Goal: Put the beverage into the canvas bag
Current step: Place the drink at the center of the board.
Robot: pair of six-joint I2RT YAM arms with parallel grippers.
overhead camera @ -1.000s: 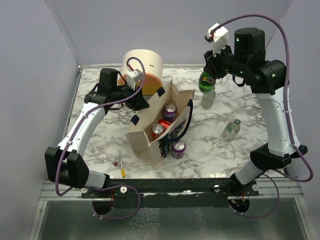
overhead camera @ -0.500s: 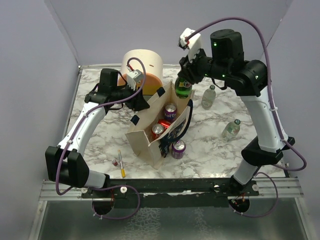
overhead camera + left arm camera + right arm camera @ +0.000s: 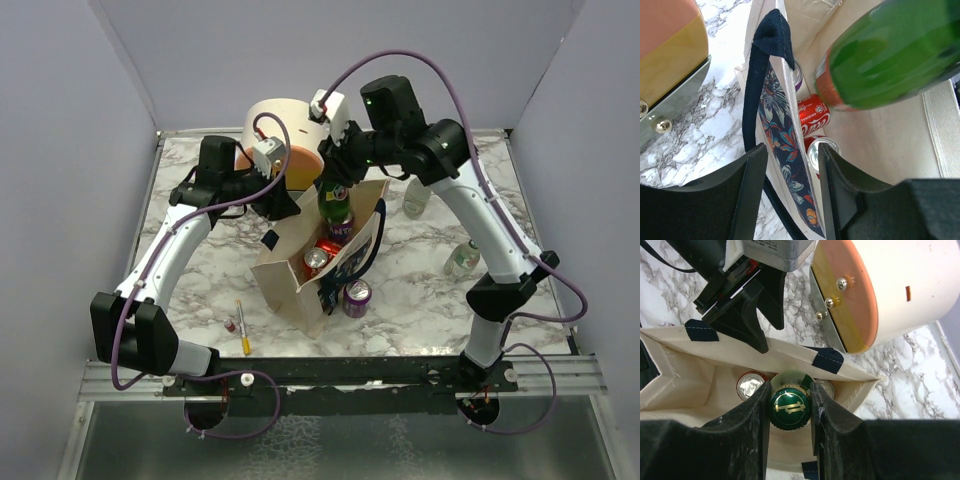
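Right fingers [image 3: 747,437]: two, clamping the gold-printed cap of the green bottle [image 3: 335,208] from both sides.
Right gripper [image 3: 790,392]: slanting down over the far end of the bag's mouth, carrying the one bottle and nothing else.
Green bottle: one, hanging cap up in the open mouth of the canvas bag [image 3: 292,280], near its far wall. The left wrist view is showing its body against the bag's inner wall. How deep it is reaching I cannot tell.
Left fingers [image 3: 747,195]: two, standing apart astride the bag's far-left wall, one outside and one inside. They are not pressing shut on the cloth, and a can top is showing in the gap.
Left gripper [image 3: 791,152]: reaching in from the left, just beside a navy strap handle [image 3: 760,80].
Canvas bag: one, standing open at the middle of the table, its printed panel facing right.
Cans in the bag: three, sitting on the bottom: a purple one [image 3: 798,75] farthest, a red one [image 3: 812,112] in the middle, a silver-topped one [image 3: 821,150] nearest.
Can outside: one purple can [image 3: 357,296], standing just beside the bag's near right corner.
Clear bottles: two, standing right of the bag, one far [image 3: 418,196] and one nearer [image 3: 462,258], well apart from each other.
Drawer box [image 3: 290,125]: one, cream and orange, sitting at the far edge behind the left gripper.
Small items: a yellow pen [image 3: 243,330] and a tiny red piece [image 3: 231,325], lying near left of the bag.
Marble table [image 3: 210,290]: carrying all of this.
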